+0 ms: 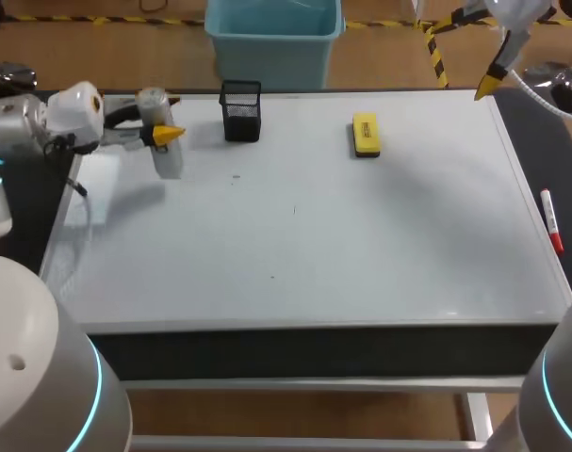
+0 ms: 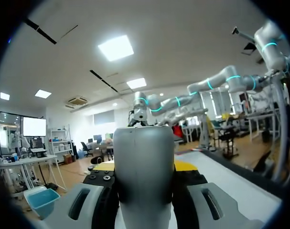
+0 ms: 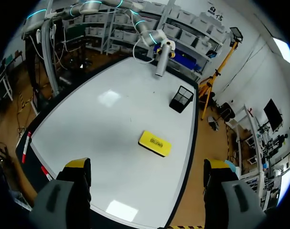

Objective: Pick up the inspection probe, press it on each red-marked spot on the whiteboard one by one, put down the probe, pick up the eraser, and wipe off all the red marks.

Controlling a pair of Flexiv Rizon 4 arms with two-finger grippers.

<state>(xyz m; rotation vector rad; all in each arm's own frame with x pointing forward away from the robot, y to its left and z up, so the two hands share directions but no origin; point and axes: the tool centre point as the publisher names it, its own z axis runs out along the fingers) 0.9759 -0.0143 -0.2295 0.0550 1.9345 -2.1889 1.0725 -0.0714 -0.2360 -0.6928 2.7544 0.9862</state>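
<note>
Right, left gripper (image 1: 163,135) first: its fingers are closed on the inspection probe (image 2: 144,176) from both sides, with the yellow tips just showing past the grey barrel. In the head view the probe is in the upper left of the frame, near upright with a slight tilt, over the left end of the whiteboard (image 1: 361,245). I can't tell whether its lower end touches the surface.

Where I think this can go wrong:
- The barrel looks smooth and round. If you press hard, it may slide up through the fingers or cock over. Keep the press light and straight down.
- I can only make out three tiny specks (image 1: 273,276), left of centre in the head view, and they are too small to tell their colour. Aim from that view alone and you can miss a spot.
- The left wrist view shows only the probe's barrel in the lower middle, not its working end, so it gives you no check on the tip.
- The black mesh holder (image 1: 241,110) stands just right of the probe at the top of the head view. A low sideways sweep could clip it.
- Laid on its side, the probe may roll. Set it down well apart from the board's edge.

The right gripper (image 3: 147,166) is spread wide and holds nothing. In the head view it hangs at the upper right corner.

The yellow eraser (image 1: 366,135) lies flat on the board, upper right of centre, well apart from both grippers.

A red marker (image 1: 551,218) lies on the dark strip at the right edge of the head view. The right arm could knock it off on its way down.
</note>
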